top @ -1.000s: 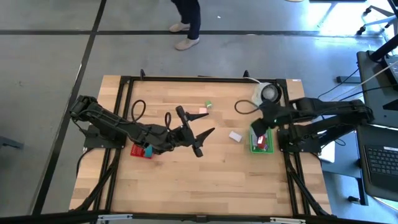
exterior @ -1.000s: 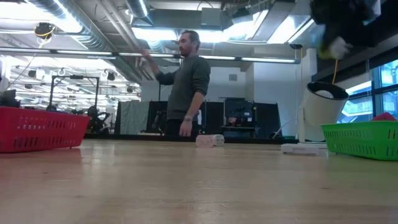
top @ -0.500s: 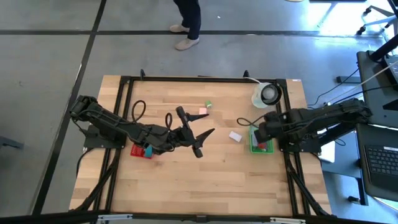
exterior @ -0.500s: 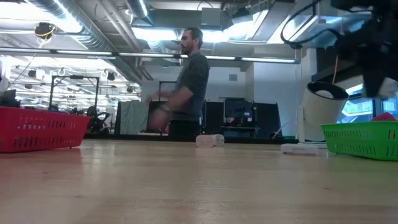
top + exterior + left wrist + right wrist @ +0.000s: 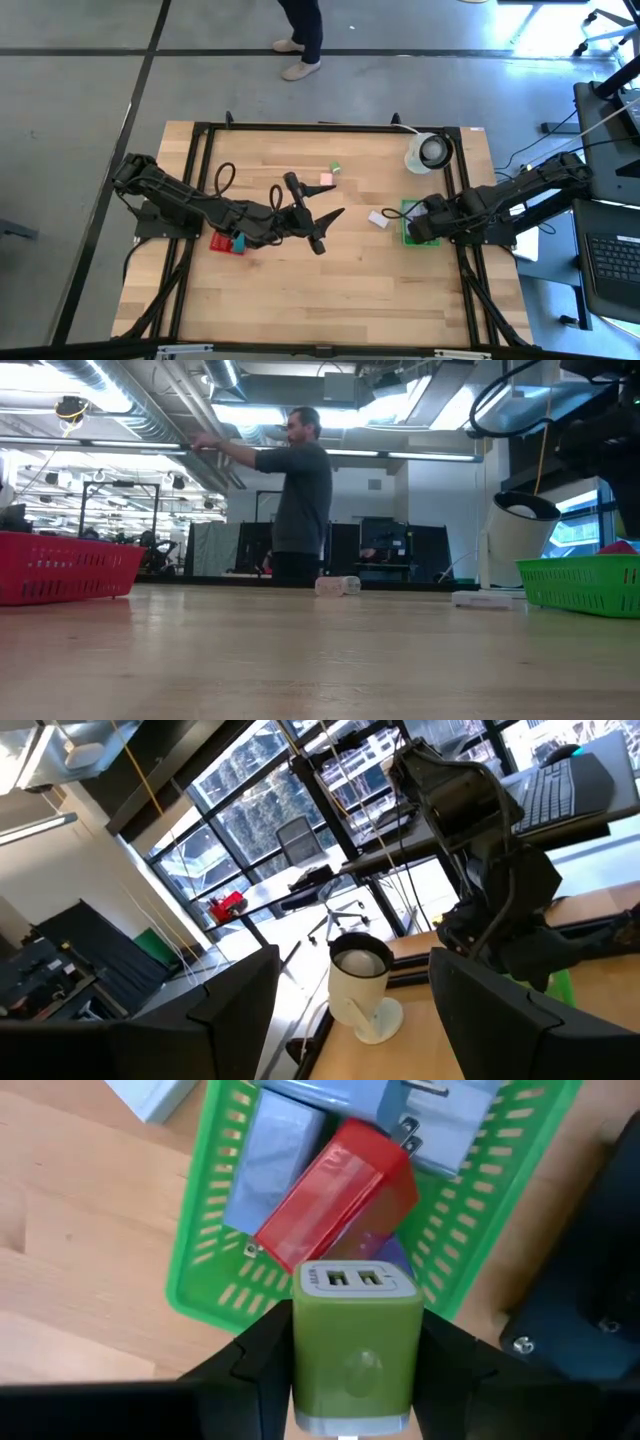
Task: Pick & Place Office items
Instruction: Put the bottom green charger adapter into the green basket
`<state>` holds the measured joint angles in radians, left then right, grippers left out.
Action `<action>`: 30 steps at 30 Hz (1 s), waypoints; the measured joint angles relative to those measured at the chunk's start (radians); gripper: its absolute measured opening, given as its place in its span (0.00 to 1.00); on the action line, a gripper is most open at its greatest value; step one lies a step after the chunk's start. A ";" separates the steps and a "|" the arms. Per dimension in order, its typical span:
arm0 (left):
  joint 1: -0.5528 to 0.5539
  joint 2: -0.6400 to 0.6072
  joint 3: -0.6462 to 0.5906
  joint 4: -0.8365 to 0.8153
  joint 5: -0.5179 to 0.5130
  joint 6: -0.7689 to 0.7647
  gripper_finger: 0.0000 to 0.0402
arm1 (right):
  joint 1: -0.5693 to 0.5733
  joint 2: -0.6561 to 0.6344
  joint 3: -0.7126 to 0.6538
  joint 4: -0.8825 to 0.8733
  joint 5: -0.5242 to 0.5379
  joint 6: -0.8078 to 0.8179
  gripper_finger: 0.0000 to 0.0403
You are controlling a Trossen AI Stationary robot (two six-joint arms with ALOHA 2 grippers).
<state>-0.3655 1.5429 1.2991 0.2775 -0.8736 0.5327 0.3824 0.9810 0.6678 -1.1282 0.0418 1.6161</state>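
My right gripper (image 5: 355, 1335) is shut on a green block with two USB ports, just above the green tray (image 5: 200, 1295). That tray holds a red block (image 5: 335, 1195) and lavender-blue blocks (image 5: 270, 1155). In the high view the right gripper (image 5: 418, 226) covers the green tray (image 5: 404, 238). My left gripper (image 5: 320, 226) hangs open over mid-table, beside the red tray (image 5: 222, 244), which holds a teal piece (image 5: 238, 243). Loose on the wood lie a pink piece (image 5: 326, 177), a green piece (image 5: 337, 168) and a pale piece (image 5: 378, 218). My right gripper pinches the green block by two opposite sides (image 5: 300, 1350), one dark finger (image 5: 262, 1355) on each. The fingers come from above, pointing down. The block is lifted clear, its USB-port face (image 5: 350, 1280) visible from above.
A white lamp stands at the far right corner behind the green tray. A person (image 5: 300, 500) stands beyond the far edge, arm raised. Bare wood spreads over the near half of the table (image 5: 320, 290).
My right gripper has come down and toward the near edge over the green tray, still shut on the green block. The person behind the table has turned and stretched an arm out.
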 joint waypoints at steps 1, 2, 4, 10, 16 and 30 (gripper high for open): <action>0.001 0.000 0.000 0.001 0.000 -0.001 0.63 | 0.000 0.000 0.002 -0.002 0.001 0.000 0.38; 0.002 0.000 0.000 0.002 0.000 -0.007 0.63 | 0.000 0.000 0.004 -0.002 0.002 0.000 0.38; 0.007 0.000 0.000 0.001 0.000 -0.026 0.63 | 0.000 0.000 0.005 -0.004 0.003 0.000 0.38; 0.014 0.000 0.000 0.001 0.000 -0.052 0.63 | 0.000 0.004 0.005 -0.004 0.026 0.044 0.38; 0.014 0.000 0.000 0.001 0.000 -0.071 0.63 | 0.000 0.078 0.006 -0.002 0.030 0.033 0.38; 0.014 0.000 0.000 0.000 0.000 -0.068 0.63 | -0.001 0.130 0.006 -0.001 0.037 -0.001 0.55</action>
<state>-0.3515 1.5429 1.2991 0.2779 -0.8738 0.4652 0.3817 1.1114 0.6735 -1.1297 0.0792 1.6150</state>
